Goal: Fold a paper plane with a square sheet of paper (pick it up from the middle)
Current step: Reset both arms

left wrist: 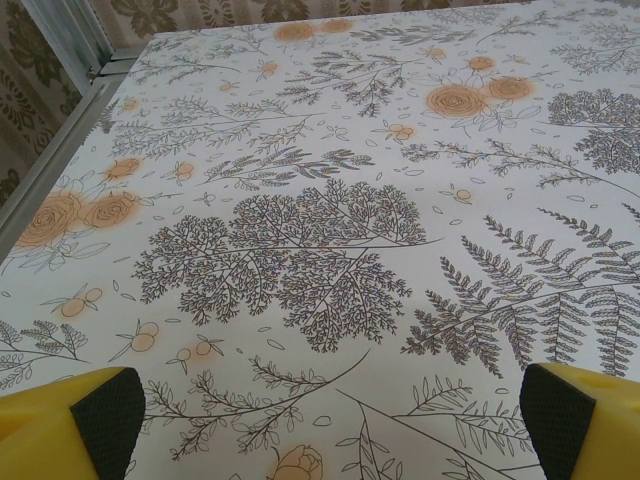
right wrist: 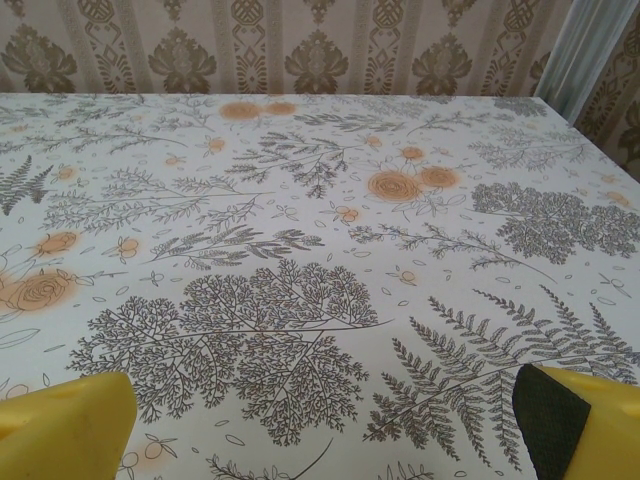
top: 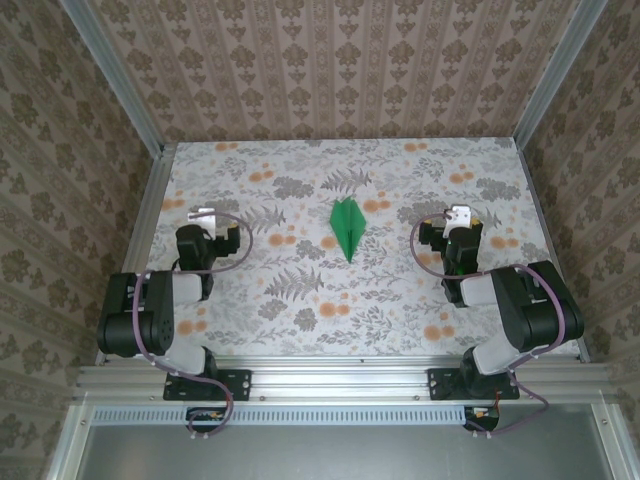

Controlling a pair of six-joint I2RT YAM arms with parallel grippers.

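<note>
One paper plane (top: 347, 228) on table (top: 300, 305) between left claw (top: 203, 214), right claw (top: 458, 213).

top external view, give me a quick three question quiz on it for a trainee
1. True or false: the paper plane lies on the table, held by nothing.
2. The left arm's fingers are: A wide apart, B shut on paper, C shut on nothing.
3. Fill in: the plane's colour is ____.
Key: 1 true; 2 A; 3 green.
</note>
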